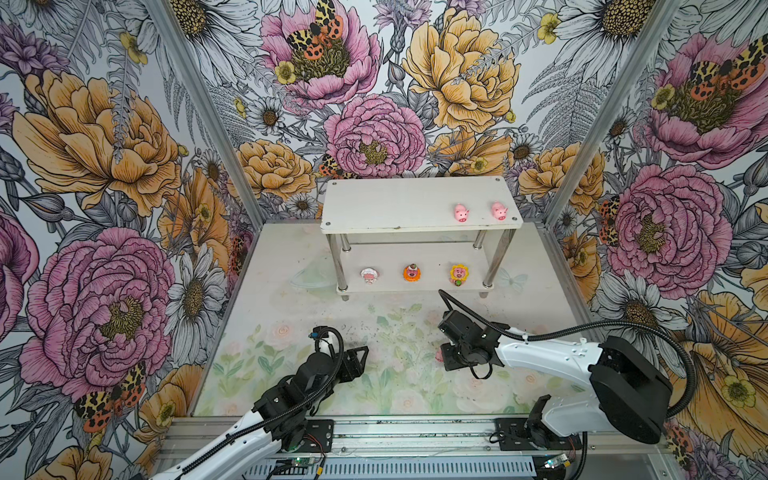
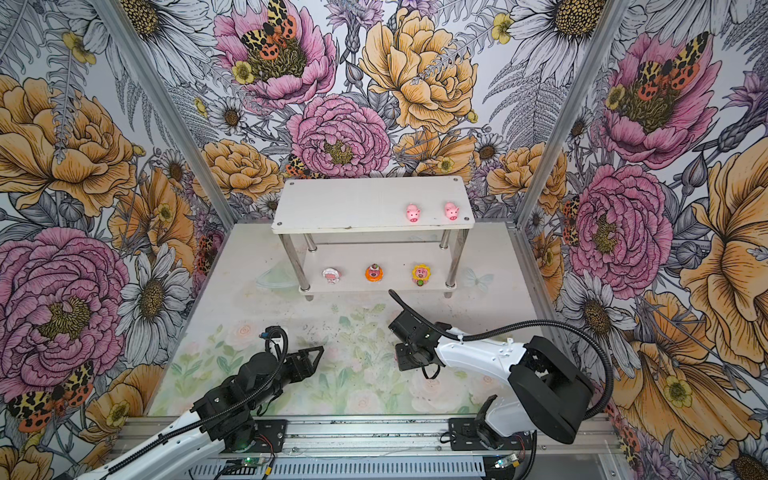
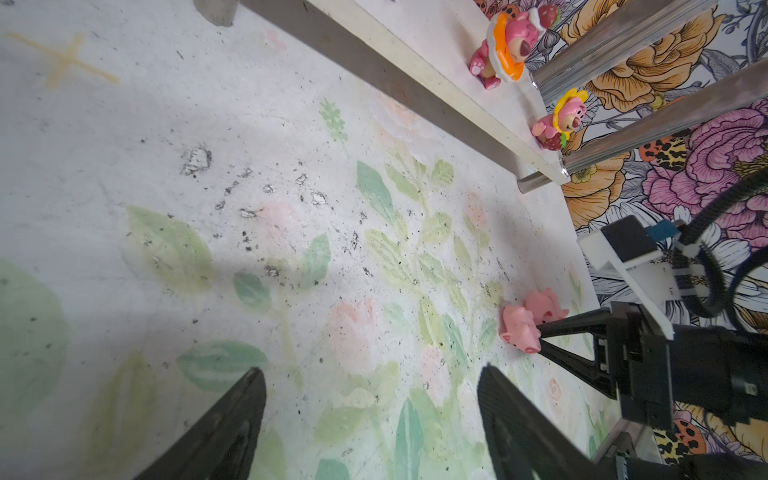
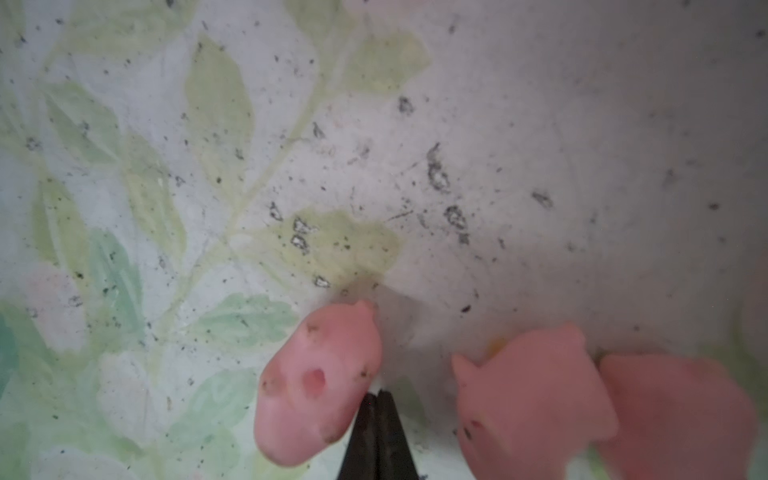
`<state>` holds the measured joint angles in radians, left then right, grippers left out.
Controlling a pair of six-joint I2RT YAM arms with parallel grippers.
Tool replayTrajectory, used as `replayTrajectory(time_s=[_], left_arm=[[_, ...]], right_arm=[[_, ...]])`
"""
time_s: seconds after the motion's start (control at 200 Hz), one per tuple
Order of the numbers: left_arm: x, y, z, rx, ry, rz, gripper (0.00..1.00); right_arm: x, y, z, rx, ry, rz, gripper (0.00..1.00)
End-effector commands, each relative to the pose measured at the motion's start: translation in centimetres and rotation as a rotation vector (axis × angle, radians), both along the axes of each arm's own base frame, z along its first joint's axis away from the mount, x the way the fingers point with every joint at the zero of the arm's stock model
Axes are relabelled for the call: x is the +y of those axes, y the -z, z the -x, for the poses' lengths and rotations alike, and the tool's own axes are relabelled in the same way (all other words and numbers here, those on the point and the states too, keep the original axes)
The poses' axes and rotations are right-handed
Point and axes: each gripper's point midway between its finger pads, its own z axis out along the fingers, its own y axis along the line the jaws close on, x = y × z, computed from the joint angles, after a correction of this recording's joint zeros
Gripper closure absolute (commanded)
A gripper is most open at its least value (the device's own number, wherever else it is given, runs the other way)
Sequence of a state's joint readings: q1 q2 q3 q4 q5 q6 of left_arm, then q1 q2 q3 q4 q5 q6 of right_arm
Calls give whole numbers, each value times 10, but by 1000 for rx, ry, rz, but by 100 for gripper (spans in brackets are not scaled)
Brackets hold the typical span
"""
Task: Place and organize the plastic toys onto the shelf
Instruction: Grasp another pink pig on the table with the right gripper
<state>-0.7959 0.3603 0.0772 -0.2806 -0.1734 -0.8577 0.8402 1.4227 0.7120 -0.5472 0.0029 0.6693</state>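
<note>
the small two-tier white shelf with metal legs point(image 1: 395, 203) stands at the rear of the floral mat point(image 1: 291, 316). upper tier: two pink plastic pigs point(image 1: 461, 213). lower tier: white-rimmed figure point(image 1: 368, 275), orange-rimmed figure point(image 1: 412, 272), yellow-rimmed figure point(image 1: 458, 274). three more pink pigs point(image 4: 316, 386) lie on the mat. right gripper point(image 4: 378, 399): fingers point(image 4: 365, 436) clenched together on nothing, tips against one pig's side. left gripper point(image 3: 370, 376): fingers released, above bare mat.

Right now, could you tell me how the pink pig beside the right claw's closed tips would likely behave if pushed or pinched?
The pink pig looks small, rounded and smooth, so a nudge would probably make it skid or roll aside. The right claw is shut beside it, holding nothing, so it may squirt out of a pinch.
</note>
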Motion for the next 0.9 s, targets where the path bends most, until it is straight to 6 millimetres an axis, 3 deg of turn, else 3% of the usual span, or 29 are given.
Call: replayTrajectory(time_s=[0.0, 0.14, 0.26, 0.37, 0.49, 0.661, 0.821, 0.891], left_arm=[[2, 1, -3, -13, -10, -5, 18], [3, 2, -3, -13, -13, -9, 18], [3, 3, -2, -10, -11, -8, 17], [3, 6, -1, -2, -6, -14, 17], [3, 8, 0, -2, -5, -17, 17], [3, 9, -2, -12, -9, -5, 17], [3, 9, -2, -12, -8, -4, 16], [3, 10, -1, -6, -9, -7, 16]], right_arm=[[55, -31, -23, -91, -63, -119, 97], [108, -50, -22, -124, -153, -190, 97], [128, -59, -23, -163, -173, -231, 97], [121, -57, -20, -159, -164, -224, 97], [100, -46, -11, -130, -129, -187, 91], [81, -27, -4, -94, -88, -138, 57], [84, -20, -14, -93, -63, -114, 38], [87, -17, -20, -95, -48, -110, 34]])
